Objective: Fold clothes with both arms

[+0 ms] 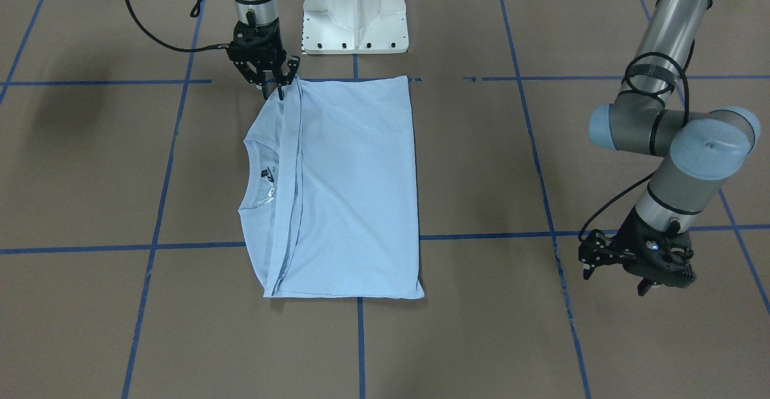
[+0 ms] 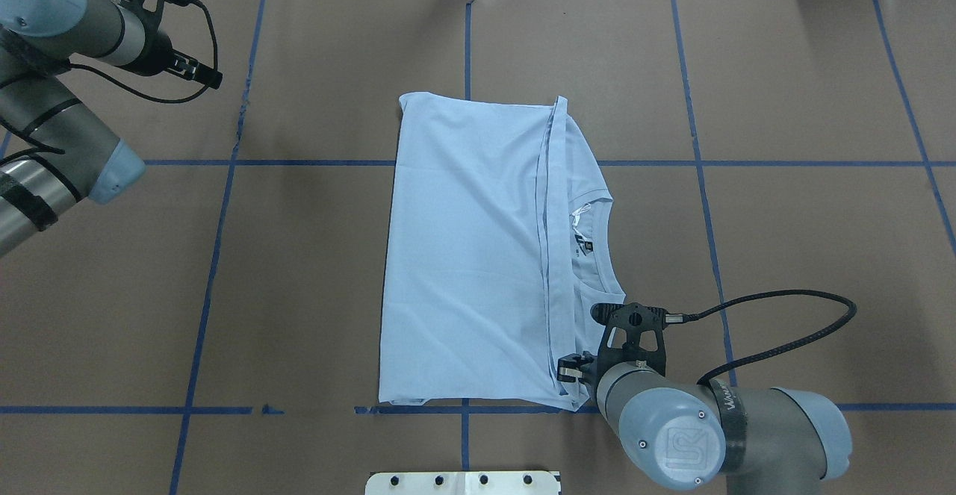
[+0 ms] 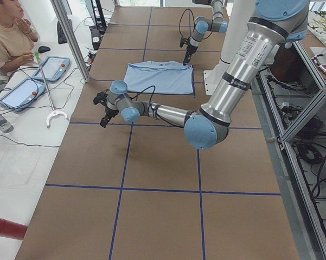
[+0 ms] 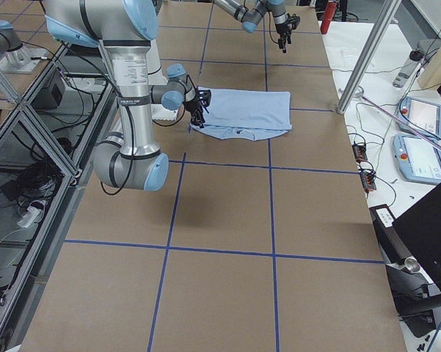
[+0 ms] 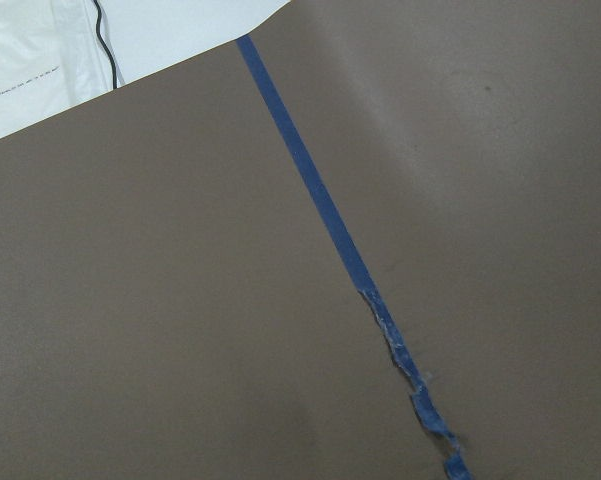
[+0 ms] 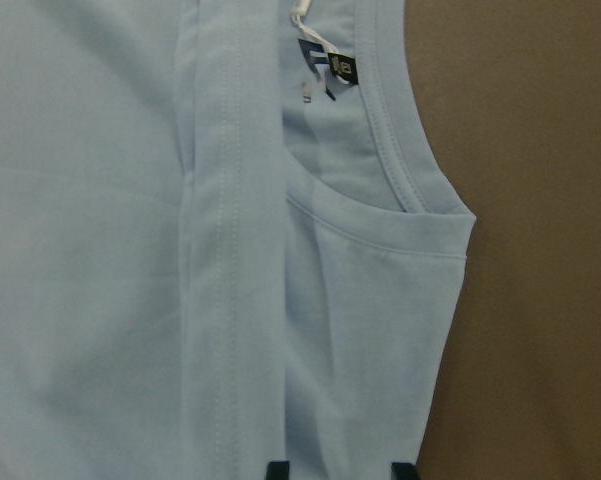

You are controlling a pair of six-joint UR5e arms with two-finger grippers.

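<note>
- The light blue T-shirt (image 1: 355,188) lies flat in the middle of the brown desk (image 1: 481,327). It is folded into a rectangle, and its collar (image 6: 392,140) points to the robot's right.
- The stitched hem band (image 1: 290,176) runs across the shirt just short of the neckline. It leaves the dark neck label (image 6: 325,70) and its white string (image 2: 576,219) uncovered.
- The right end effector (image 1: 274,88) stands at the shirt's corner on the collar side, the one closest to the white pedestal base (image 1: 355,11), and points down at it.
- Its fingers are parted. In the right wrist view both fingertips (image 6: 278,466) show at the bottom edge, with a strip of cloth between them running from the hem band to the shoulder edge.
- Nothing is pinched there, and we cannot tell whether the tips touch the fabric.
- The left end effector (image 1: 615,283) is well apart from the shirt, over bare desk on the robot's left, on the side far from the base.
- In the front-facing view its two fingers stand wide apart and carry nothing.
- The left wrist view shows only the brown surface, one line of blue tape (image 5: 310,190) that is torn and frayed at its lower end, and a white edge in the upper corner.
- Blue tape lines divide the desk into squares, and two of them pass under the shirt.
</note>
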